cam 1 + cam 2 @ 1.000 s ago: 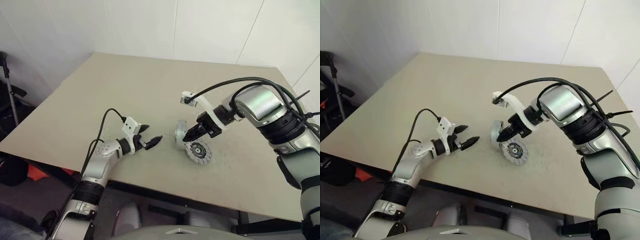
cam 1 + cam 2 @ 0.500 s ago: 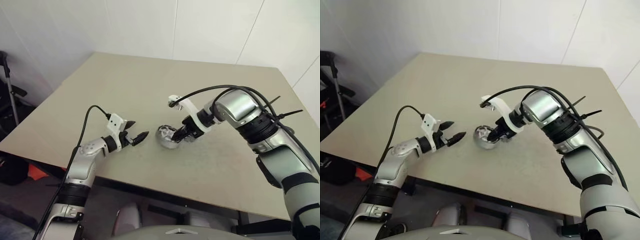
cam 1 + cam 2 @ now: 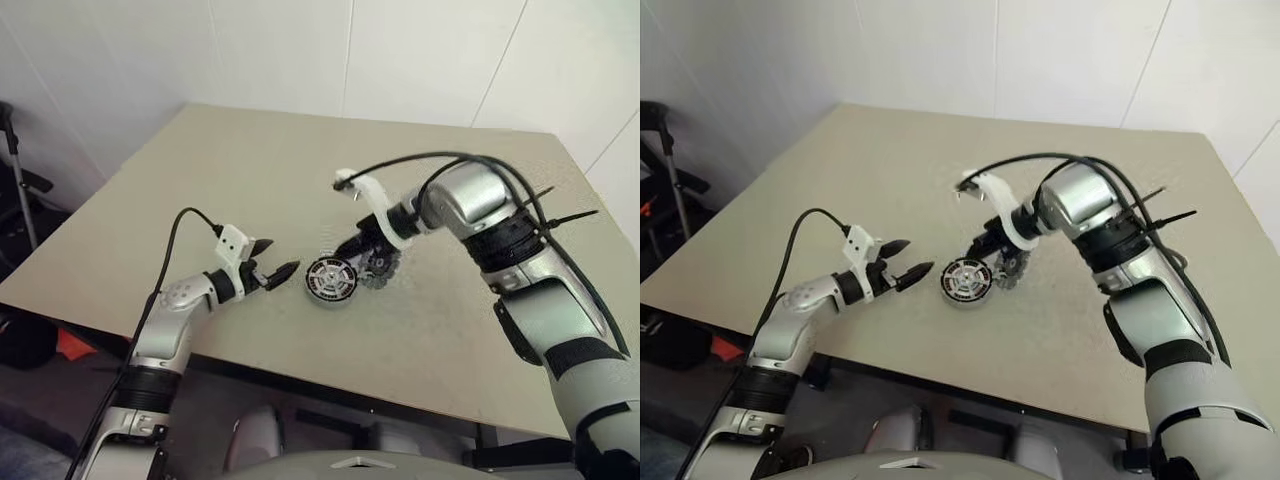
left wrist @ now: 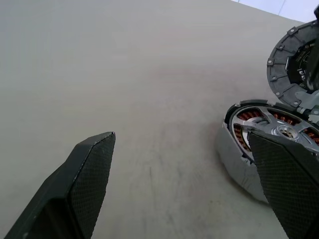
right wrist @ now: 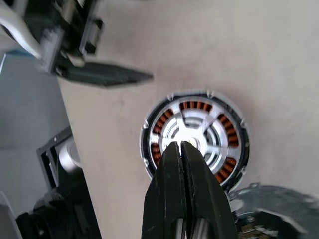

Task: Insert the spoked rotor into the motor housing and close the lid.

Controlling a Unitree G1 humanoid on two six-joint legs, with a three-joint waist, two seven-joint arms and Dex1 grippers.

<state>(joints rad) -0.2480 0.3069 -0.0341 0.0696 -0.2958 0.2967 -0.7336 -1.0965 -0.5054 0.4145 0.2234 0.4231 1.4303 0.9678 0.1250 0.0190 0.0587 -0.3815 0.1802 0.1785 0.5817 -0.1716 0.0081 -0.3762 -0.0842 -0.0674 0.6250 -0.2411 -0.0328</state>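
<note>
Motor housing [image 3: 330,279] lying flat on table [image 3: 250,180], near the front edge at centre, open face up. Spoked rotor [image 5: 195,139] already seated inside: silver spokes and hub sitting over the copper windings, dark rim flush within the housing wall. Lid [image 3: 380,264] swung open, standing tilted just right of the housing and joined to it at that side, ribbed edge showing; closure not yet done. Right gripper [image 5: 182,152] poised directly over the rotor hub, fingers pressed together and pinching nothing; contact with the hub cannot be confirmed. Closed tip likely presented as a blunt pusher, suited to pressing the rotor down or nudging the lid, not to grasping. Left gripper [image 3: 272,271] parked just left of the housing, fingers spread wide, empty, aimed right toward the housing wall; placement judged to brace the housing against sliding when the lid is pushed over. Remaining step by judgement: tipping the lid leftward onto the housing. Risk: unbraced housing skidding across the smooth table under a sideways push.
</note>
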